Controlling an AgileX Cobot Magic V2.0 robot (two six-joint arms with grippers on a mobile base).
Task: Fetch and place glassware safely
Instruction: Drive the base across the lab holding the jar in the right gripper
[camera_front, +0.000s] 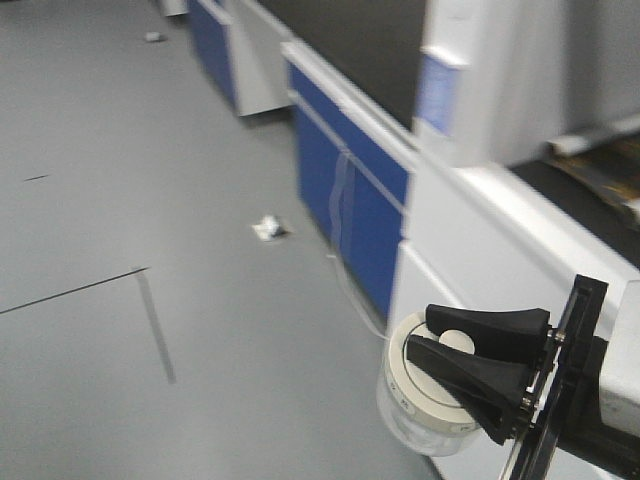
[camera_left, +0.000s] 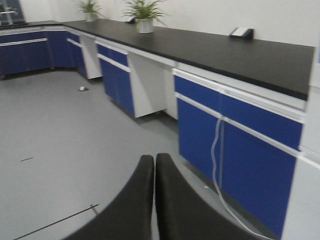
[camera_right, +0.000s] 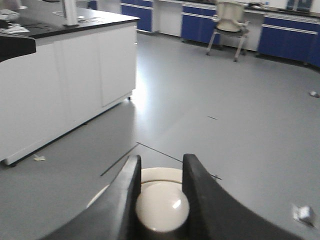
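In the front view, the grey floor (camera_front: 150, 150) fills the left side, and a small crumpled scrap (camera_front: 268, 228) lies on it. Next come blue cupboard doors (camera_front: 350, 200) under a long bench (camera_front: 345, 45) with a black top. Low on the right, the right end effector (camera_front: 422, 333) holds the glass jar (camera_front: 418, 428) up in the air, beside a white cupboard and not touching the floor. Only this view shows the clear glass under the cream lid (camera_front: 415, 385). The left wrist view does not show the jar at all. It shows the left end effector (camera_left: 154, 161) with its two black fingers pressed together and nothing between them. It also shows two green plants (camera_left: 145, 14) standing on the black bench top, and a thin clear hose (camera_left: 218, 150) hanging down a blue door. The right wrist view looks out over the lid. Its round knob (camera_right: 162, 207) is squeezed between the two black fingers. Here a white bench (camera_right: 75, 80) stands on the left, and a chair (camera_right: 230, 20) sits far off by more blue cupboards.
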